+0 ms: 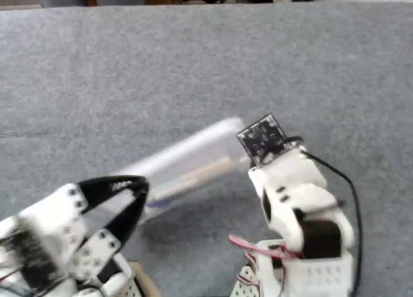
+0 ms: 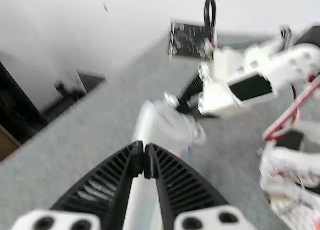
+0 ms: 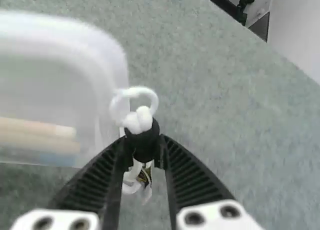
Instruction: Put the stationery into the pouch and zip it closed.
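A clear pouch [image 1: 187, 158] is held slantwise above the grey cloth between the two arms. Inside it are a cream pencil [image 1: 203, 170] and a blue one, also visible in the right wrist view as stationery [image 3: 35, 137] behind the pouch wall [image 3: 55, 80]. My right gripper [image 3: 142, 151] is shut on the black zipper pull [image 3: 143, 136] with its white cord loop, at the pouch's far right corner. My left gripper [image 2: 144, 162] [image 1: 141, 187] is shut on the pouch's [image 2: 167, 124] near left end.
The right arm's body [image 1: 297, 206] and camera board [image 1: 261, 139] stand just right of the pouch, with red wires [image 1: 255, 245] at its base. A tan corner [image 1: 141, 276] pokes in at the front edge. The grey cloth [image 1: 193, 64] stretches to the back.
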You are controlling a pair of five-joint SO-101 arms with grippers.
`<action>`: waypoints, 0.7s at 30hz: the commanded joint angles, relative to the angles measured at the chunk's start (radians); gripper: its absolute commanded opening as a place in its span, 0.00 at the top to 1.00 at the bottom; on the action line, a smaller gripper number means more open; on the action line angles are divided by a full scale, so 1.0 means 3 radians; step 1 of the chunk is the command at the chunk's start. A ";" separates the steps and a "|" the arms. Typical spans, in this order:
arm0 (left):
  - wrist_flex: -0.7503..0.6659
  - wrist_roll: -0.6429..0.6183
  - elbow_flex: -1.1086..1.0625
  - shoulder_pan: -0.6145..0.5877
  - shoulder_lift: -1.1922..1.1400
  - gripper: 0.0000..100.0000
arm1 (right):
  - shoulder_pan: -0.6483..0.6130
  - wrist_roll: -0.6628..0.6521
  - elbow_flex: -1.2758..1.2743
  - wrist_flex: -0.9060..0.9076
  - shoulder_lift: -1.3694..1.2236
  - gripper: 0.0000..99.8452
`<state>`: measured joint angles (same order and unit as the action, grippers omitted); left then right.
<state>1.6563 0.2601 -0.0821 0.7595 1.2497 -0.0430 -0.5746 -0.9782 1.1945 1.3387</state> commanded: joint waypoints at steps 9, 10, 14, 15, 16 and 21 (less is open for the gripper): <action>0.0005 -0.0005 0.0197 -0.0008 -0.0046 0.97 | 0.0005 -0.0046 0.0095 -0.0026 0.0054 0.99; -0.0087 0.0000 0.0105 -0.0013 -0.0046 0.97 | -0.0066 -0.0046 0.0176 0.0051 0.0054 0.99; -0.0409 0.0000 -0.0340 -0.0018 -0.0031 0.97 | -0.0440 -0.0031 0.0550 0.0327 0.0054 0.99; -0.0465 0.0000 -0.0453 -0.0018 -0.0015 0.97 | -0.0522 -0.0036 0.0647 0.0389 0.0054 0.99; -0.0522 0.0000 -0.0550 -0.0018 -0.0015 0.97 | -0.0563 -0.0031 0.0729 0.0425 0.0054 0.99; -0.0721 0.0005 -0.0831 -0.0350 -0.0010 0.97 | -0.0430 -0.0041 0.0683 0.0583 0.0033 0.99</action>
<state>1.4922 0.2616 -0.3107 0.7073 1.2528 -0.1933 -0.5823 -0.7864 1.3464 1.3571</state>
